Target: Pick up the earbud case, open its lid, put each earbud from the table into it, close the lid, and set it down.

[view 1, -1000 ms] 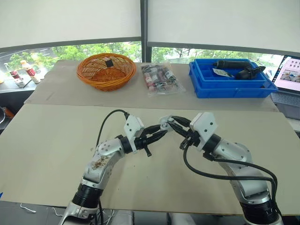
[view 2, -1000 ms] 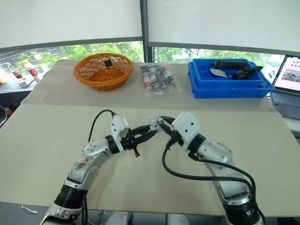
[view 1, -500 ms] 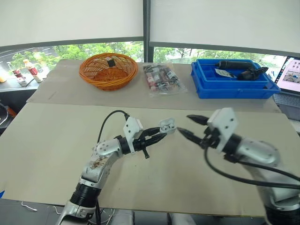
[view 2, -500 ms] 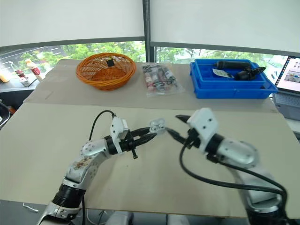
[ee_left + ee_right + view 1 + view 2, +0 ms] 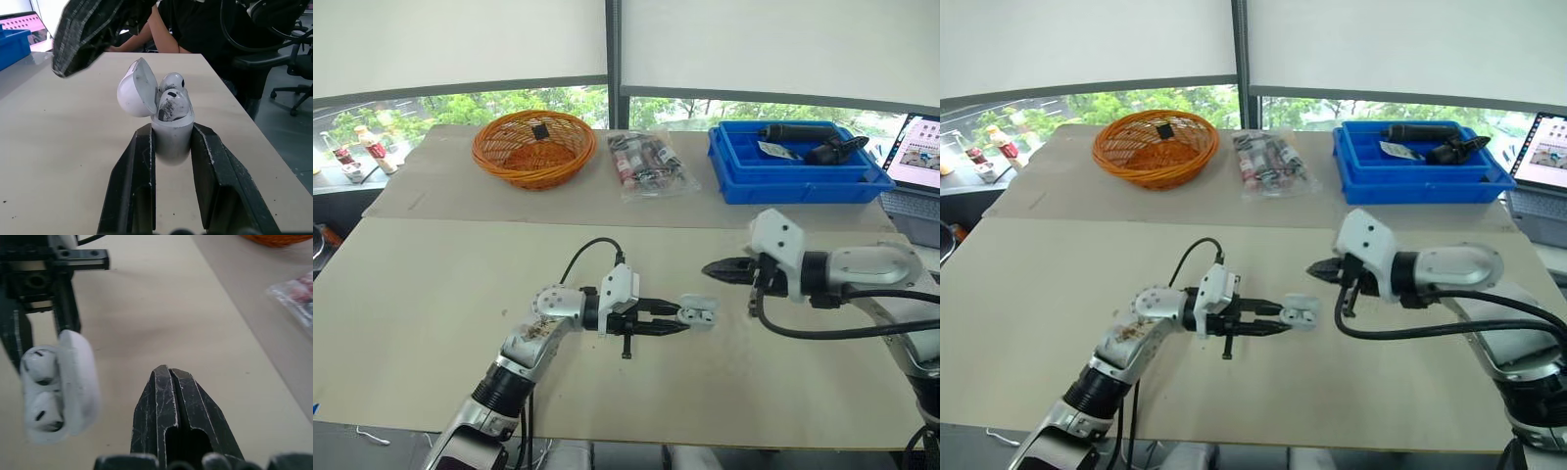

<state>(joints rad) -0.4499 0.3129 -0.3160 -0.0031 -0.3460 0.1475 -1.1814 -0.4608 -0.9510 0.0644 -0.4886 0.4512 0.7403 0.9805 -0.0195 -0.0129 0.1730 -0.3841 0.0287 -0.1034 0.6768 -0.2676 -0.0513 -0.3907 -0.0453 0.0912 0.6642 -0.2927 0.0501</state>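
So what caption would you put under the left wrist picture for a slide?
Left end effector grips the earbud case, lid open, both earbuds seated inside.

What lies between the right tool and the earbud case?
Nothing. In the left eye view, the gap between the right tool and the earbud case is open, with bare table behind it.

No word or number can be read anywhere. The laptop screen (image 5: 919, 153) shows pink blocks without legible letters, and the wrappers in the clear bag (image 5: 646, 164), the bottle labels (image 5: 378, 150) and the white tag (image 5: 775, 150) in the blue tray (image 5: 783, 182) are too small to make out.
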